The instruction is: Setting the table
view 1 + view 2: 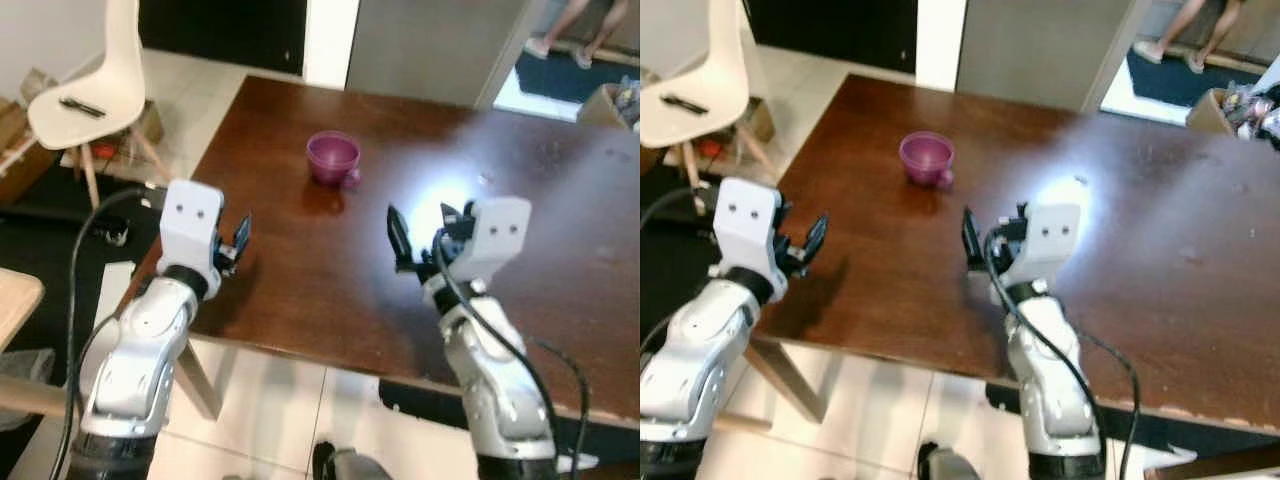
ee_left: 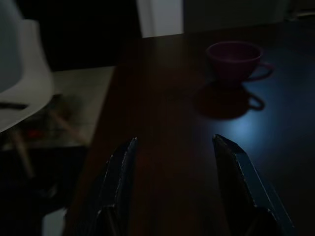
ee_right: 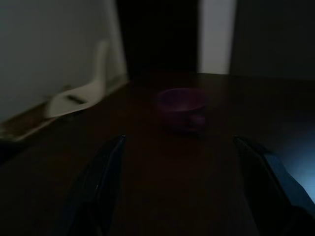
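With both the left gripper (image 1: 236, 243) and right gripper (image 1: 420, 238) held empty, fingers apart, over the table's (image 1: 300, 280) near edge, the purple cup (image 1: 333, 156) toward its far-left corner should be approached squarely.

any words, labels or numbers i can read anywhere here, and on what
None can be read.
The purple cup and the brown table carry no print that can be made out.
The cardboard box at the far right holds something colourful, too small and blurred to read.
The dark thing on the white chair is too small to tell.
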Motion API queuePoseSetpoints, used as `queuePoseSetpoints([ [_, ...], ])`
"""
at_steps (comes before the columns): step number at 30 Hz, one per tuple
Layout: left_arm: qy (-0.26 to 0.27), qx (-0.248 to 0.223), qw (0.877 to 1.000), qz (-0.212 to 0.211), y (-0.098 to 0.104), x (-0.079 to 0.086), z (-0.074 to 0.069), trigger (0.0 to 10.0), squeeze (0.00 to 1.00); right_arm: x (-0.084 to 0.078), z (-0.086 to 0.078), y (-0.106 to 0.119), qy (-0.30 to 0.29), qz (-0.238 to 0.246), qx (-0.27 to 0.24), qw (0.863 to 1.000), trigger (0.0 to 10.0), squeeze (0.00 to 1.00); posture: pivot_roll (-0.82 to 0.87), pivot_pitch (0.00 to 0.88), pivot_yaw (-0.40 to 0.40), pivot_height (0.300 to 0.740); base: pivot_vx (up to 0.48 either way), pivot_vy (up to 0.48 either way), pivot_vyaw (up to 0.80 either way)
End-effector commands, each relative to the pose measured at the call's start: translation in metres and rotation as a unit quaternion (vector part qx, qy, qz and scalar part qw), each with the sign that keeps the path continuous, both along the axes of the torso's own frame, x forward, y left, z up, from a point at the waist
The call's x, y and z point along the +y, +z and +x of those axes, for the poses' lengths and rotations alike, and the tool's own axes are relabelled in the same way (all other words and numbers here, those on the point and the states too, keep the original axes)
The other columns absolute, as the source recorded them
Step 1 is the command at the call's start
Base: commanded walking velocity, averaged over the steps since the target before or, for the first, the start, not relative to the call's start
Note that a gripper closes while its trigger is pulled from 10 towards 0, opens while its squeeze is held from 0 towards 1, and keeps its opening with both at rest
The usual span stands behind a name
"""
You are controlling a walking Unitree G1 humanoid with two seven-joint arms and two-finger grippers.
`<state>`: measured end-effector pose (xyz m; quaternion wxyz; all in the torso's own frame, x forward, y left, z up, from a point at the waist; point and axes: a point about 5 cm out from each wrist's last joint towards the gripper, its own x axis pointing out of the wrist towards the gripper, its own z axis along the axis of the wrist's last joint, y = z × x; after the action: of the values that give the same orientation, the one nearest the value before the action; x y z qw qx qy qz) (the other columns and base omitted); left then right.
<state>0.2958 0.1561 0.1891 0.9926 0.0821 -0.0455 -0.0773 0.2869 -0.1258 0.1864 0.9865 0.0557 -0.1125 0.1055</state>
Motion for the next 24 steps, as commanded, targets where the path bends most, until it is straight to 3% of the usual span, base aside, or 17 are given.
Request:
queuePoseSetpoints([
  [1, 0.002, 0.006, 1.0, 0.003, -0.0045, -0.0012, -0.0012, 10.0, 0.0, -0.0034, 0.0003, -0.0022, -0.004, -0.001, 0.005, 1.0, 10.0, 0.0, -0.07, 0.028, 0.024, 0.74, -0.364, 0.0, 0.0],
  [24, 0.008, 0.007, 1.0, -0.004, -0.0067, -0.0013, 0.0027, 10.0, 0.0, -0.0001, 0.0003, -0.0012, 0.011, 0.019, 0.003, 1.0, 10.0, 0.0, -0.1, 0.023, 0.025, 0.74, -0.363, 0.0, 0.0],
])
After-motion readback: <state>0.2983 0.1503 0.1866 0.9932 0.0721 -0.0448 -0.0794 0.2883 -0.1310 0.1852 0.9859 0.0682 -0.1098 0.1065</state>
